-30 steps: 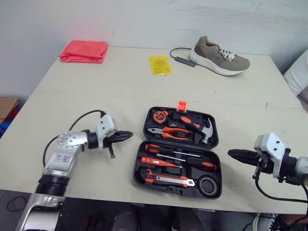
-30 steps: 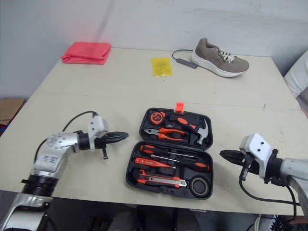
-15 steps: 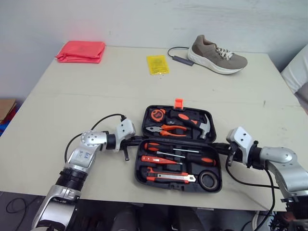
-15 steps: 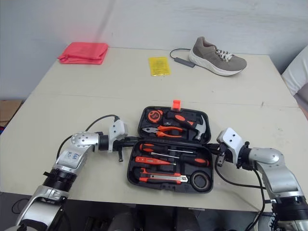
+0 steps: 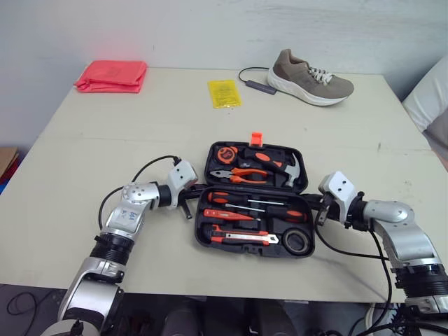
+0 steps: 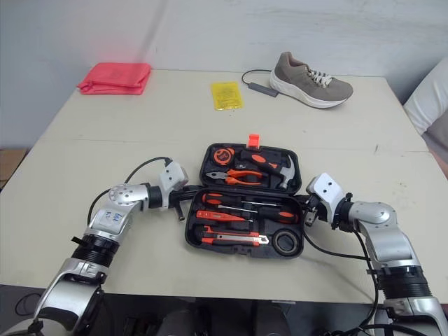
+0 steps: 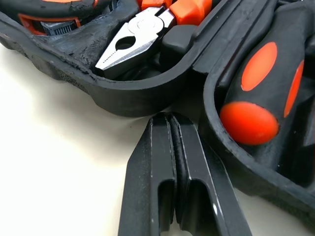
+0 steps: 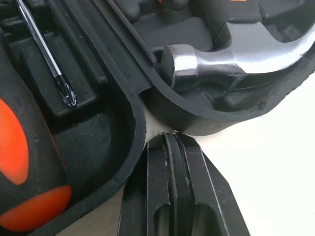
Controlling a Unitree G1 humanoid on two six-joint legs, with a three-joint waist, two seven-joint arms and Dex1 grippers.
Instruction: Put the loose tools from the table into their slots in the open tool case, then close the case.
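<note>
Tool case (image 5: 238, 248): lies open and flat near the front of the table (image 5: 140, 133), between the two arms.
Far half: holds the tape measure (image 5: 229, 154), pliers (image 7: 135, 37) and hammer (image 8: 231, 56). An orange latch (image 5: 256, 138) stands on its far edge.
Near half: holds the screwdrivers (image 5: 252, 204), utility knife (image 5: 245, 238) and roll of tape (image 5: 297, 241).
Left gripper (image 7: 167, 118): fingers pressed together and holding nothing, with the tip in the notch where the two halves meet on the case's left side.
Right gripper (image 8: 170, 137): fingers likewise pressed together and empty, at the matching notch on the right side.
Surroundings: a shoe (image 5: 308, 70), yellow packet (image 5: 224, 93) and red cloth (image 5: 110, 75) lie well apart at the far side.
Step in hand: we judge the tools stowed and the closing about to begin.
Procedure: we slide both tips under the far half's rim and raise the two sides together. We fold it evenly toward the near half so that no tool tips out, then press until the latch seats.
Not determinable: we cannot tell whether either tip touches the case wall. The hinge is hidden, as is the catch for the latch.
</note>
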